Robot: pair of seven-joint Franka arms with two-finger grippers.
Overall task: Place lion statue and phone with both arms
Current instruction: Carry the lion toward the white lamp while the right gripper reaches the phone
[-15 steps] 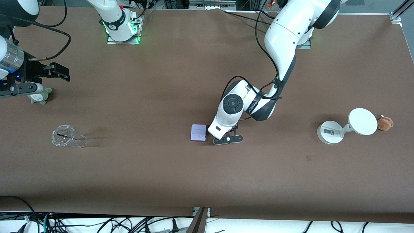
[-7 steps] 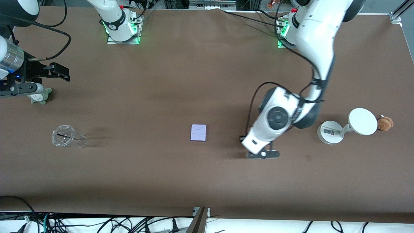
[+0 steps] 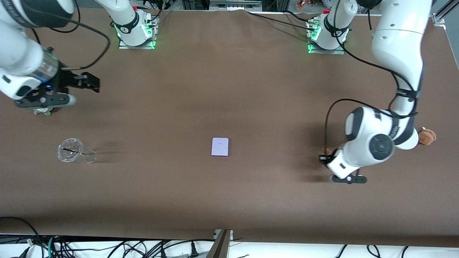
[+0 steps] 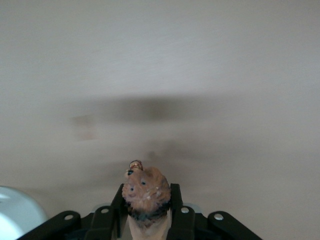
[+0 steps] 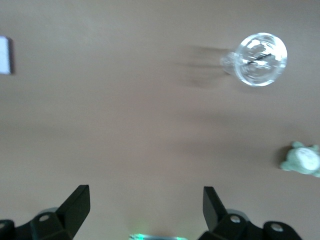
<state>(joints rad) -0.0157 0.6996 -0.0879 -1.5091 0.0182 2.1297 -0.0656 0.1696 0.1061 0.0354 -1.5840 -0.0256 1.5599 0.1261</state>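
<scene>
From the front, the left tool [image 3: 347, 178] has swung away from the phone [image 3: 219, 147] toward the plush toy [image 3: 426, 136]. In the left wrist view, the tool is pinching the lion statue [image 4: 146, 192] above the bench [image 4: 160, 75]. In the right wrist view, the right tool [image 5: 145, 200] is hanging spread over the bench, with the glass cup [image 5: 260, 59] and a green figurine [image 5: 302, 159] below.

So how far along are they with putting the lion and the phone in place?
Nothing looks finished yet. In hand: the left gripper is shut on the lion statue, carrying it above bare table at the left arm's end. Left to do: the phone lies untouched mid-table, and the right gripper hangs open over its own end of the table, near a glass cup and a small green toy, holding nothing.
</scene>
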